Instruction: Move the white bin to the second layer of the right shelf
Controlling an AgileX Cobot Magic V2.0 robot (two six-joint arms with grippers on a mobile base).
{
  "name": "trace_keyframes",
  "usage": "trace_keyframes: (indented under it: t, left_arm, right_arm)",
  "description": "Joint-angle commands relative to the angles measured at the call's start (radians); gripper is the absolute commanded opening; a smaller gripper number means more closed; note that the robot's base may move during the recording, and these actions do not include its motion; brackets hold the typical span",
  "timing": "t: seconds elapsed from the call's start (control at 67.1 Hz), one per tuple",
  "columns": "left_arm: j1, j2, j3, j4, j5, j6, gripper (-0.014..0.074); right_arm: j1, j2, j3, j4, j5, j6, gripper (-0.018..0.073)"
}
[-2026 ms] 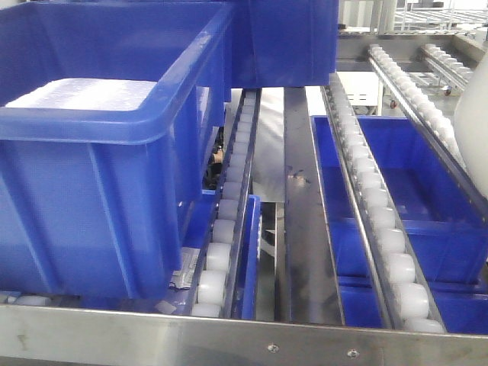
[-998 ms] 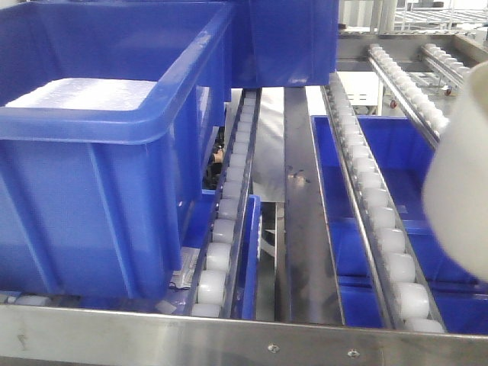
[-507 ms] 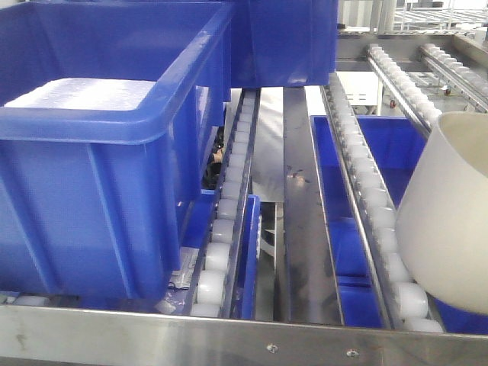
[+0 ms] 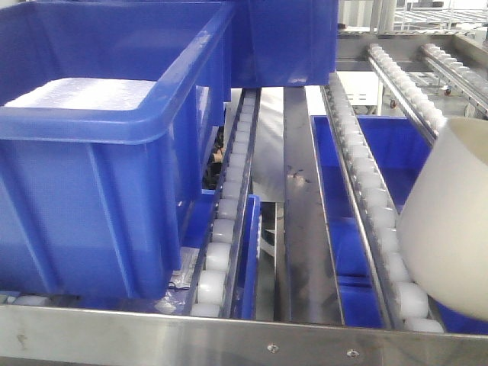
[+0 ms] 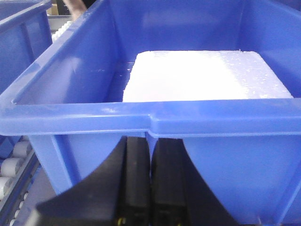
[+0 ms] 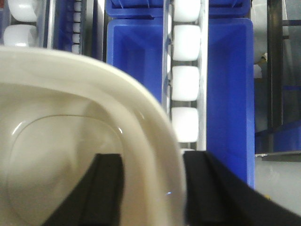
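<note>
We see the smooth cream-white plastic bin (image 6: pixel 70 141) gripped by its rim in the right gripper (image 6: pixel 153 188): one black finger (image 6: pixel 106 188) sits inside the tub and the other outside, closed onto the wall between them. In the front view that bin (image 4: pixel 450 221) hangs at the right edge, tilted, over a track of small white rollers (image 4: pixel 374 198) of the steel rack level, behind the flat steel front rail (image 4: pixel 229 339) with two screws; we cannot tell whether it touches the rollers. The left gripper (image 5: pixel 149 188) has its two black fingers pressed together on nothing, just before the wall of a large blue plastic crate (image 5: pixel 155 122) holding one white foam slab (image 5: pixel 207 75). We count one white bin and at least three blue crates in the front view. The right wrist view and the front view both show some of the bin's inside; only the front view shows its outer wall.
</note>
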Motion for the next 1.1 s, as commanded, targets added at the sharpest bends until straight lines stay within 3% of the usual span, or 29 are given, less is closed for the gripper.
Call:
trace_keyframes:
  t: [0.0,0.224,0.566,0.671,0.82,1.088]
  left_arm:
    - [-0.003,-0.015,0.037,0.0,-0.084,-0.003,0.0085]
    - [-0.003,-0.015,0.037,0.0,-0.084,-0.003,0.0085]
    - [-0.003,-0.015,0.037,0.0,-0.084,-0.003,0.0085]
    - [-0.003,-0.015,0.037,0.0,-0.084,-0.003,0.0085]
    - [-0.003,-0.015,0.037,0.0,-0.084,-0.003,0.0085]
    - [-0.003,-0.015,0.037,0.0,-0.084,-0.003,0.0085]
  right_arm:
    - [-0.001,-0.019,-0.031,0.003,-0.037,0.001,0.0432]
    - [-0.001,-0.119,-0.057,-0.005,-0.012,0.0,0.0431]
    - [-0.001,-0.316,-0.079,-0.063,0.15,0.0,0.0427]
    - [-0.001,-0.372,-0.079,-0.063,0.217,0.0,0.0311]
    - [-0.001,-0.462,-0.076,-0.063,0.286,-0.001,0.0034]
    - [0.0,-0.651,-0.054,-0.037,0.244,-0.001,0.0053]
